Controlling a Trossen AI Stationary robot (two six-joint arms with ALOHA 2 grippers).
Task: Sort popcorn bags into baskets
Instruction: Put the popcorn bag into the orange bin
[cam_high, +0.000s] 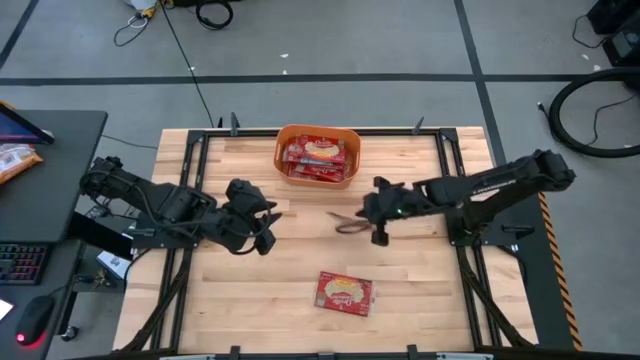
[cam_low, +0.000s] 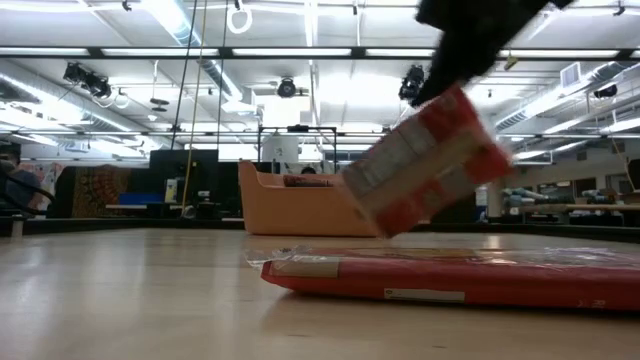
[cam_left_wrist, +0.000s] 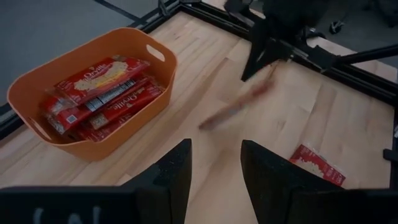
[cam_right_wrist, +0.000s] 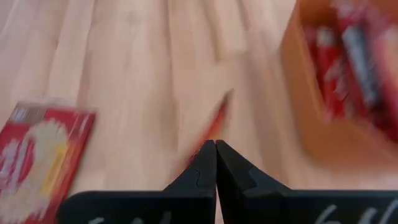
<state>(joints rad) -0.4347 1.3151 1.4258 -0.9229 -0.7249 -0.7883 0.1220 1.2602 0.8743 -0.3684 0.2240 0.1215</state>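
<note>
Pale butcher-block planks make up the table (cam_high: 250, 290), framed in black rails over a grey concrete floor.

Just short of the orange plastic tub-like basket (cam_high: 317, 133), the right hand (cam_high: 377, 225) hangs over the table's middle with its two dark fingers pressed together on the edge of a small flat red popcorn packet (cam_high: 350, 222). From the right wrist view the fingers meet with only a thin sliver of red showing between them, so the pinch sits at one short end, right at the seam. The packet dangles and swings from that pinch; in the low view it hangs tilted, one corner down, clear of the wood. It looks light, thin and somewhat floppy, with a slick film wrapper, so I judge a pinch on the crimped end seam safer than one on the smooth face, where it could slide out. Its long axis runs roughly from the hand toward the basket side, though the blur leaves the exact angle unclear.

Inside the basket, several more red packets (cam_left_wrist: 102, 93) lie stacked flat, long axes along the basket's length.

On the side of the right hand away from the basket, another flat red packet with a cream-yellow picture (cam_high: 345, 292) lies face up on the table, long axis crosswise to the basket's short walls.

Left of the basket, the left hand (cam_left_wrist: 213, 162) waits above the table, fingers apart and empty.
</note>
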